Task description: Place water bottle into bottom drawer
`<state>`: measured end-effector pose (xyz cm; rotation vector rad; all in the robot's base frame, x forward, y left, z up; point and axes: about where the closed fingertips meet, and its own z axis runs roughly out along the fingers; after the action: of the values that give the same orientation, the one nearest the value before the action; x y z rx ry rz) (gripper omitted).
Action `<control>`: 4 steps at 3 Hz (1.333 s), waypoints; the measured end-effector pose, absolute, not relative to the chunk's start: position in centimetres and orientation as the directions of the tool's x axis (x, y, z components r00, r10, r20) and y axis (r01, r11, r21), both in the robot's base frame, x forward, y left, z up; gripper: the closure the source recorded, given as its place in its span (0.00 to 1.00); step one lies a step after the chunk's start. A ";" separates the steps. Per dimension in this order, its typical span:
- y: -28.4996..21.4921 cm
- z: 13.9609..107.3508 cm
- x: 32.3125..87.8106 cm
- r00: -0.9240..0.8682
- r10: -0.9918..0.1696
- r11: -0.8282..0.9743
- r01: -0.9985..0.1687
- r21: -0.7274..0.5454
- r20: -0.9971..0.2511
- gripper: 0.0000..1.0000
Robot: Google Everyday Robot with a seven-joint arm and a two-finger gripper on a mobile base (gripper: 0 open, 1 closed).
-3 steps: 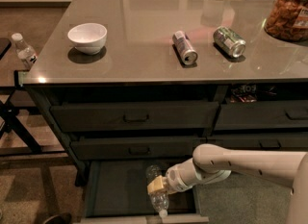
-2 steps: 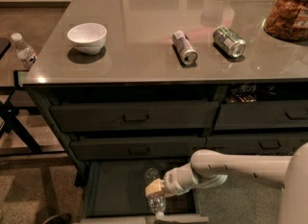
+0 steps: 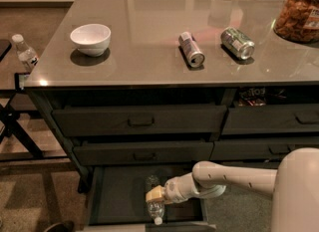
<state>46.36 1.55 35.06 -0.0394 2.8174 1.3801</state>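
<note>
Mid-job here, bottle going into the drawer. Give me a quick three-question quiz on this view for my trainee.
1. True or false: the bottom drawer is pulled open.
2. On the countertop, what sits left of the silver can? A) a white bowl B) a mug C) a plate
3. What does the claw hold, and where?

Key: 1 true. 2 A. 3 The water bottle, over the inside of the bottom drawer, with its white cap toward the drawer's front.
</note>
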 end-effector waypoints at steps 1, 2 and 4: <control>1.6 35.1 46.4 -1.000 -0.021 0.613 -0.024 0.790 -0.015 1.00; 2.7 33.1 46.6 -1.000 -0.019 0.593 -0.008 0.805 0.005 1.00; 6.4 28.7 49.9 -1.000 -0.021 0.529 -0.015 0.848 -0.005 1.00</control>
<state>49.87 6.37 28.65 -0.0327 2.7520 1.5264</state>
